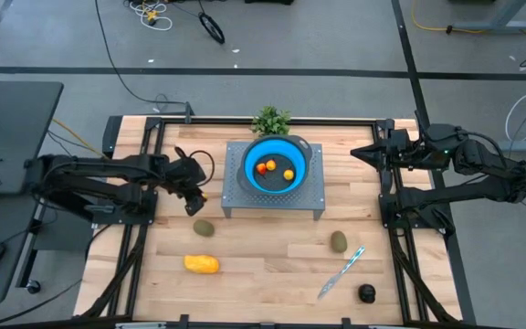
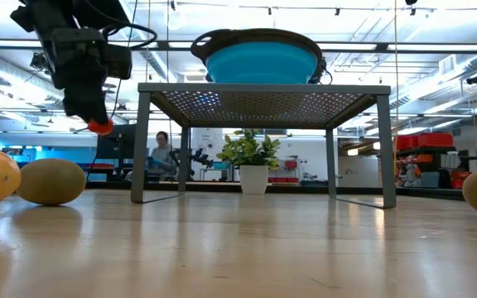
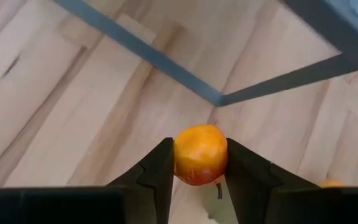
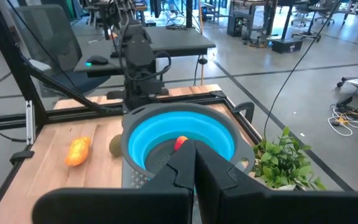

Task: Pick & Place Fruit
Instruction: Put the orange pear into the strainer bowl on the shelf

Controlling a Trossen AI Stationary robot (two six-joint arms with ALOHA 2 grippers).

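My left gripper (image 1: 198, 195) hangs above the table just left of the grey mesh stand (image 1: 236, 199), shut on a tiny round orange fruit (image 3: 200, 154). A blue bowl (image 1: 256, 151) stands on the stand and holds three small orange fruits (image 1: 265, 166). On the table lie two olive-brown ovals (image 1: 205, 228) (image 1: 338, 241), a yellow-orange oblong (image 1: 202, 264) and a near-black round fruit (image 1: 366, 292). My right gripper (image 1: 354, 153) is shut and holds nothing, high at the bowl's right. My left gripper pinches the orange fruit by two opposite sides (image 3: 180, 158) between its two fingers (image 3: 160, 169). The fingers slant downward, coming from the table's left. The fruit (image 2: 100, 127) sits at the fingertips, lifted well clear of the table.
A silver knife with a light-blue handle (image 1: 341, 272) lies at the near right. A green plant (image 1: 270, 120) stands behind the bowl. The stand's legs (image 2: 142, 145) reach the table close to my left gripper. Bare wood lies in front of the stand.
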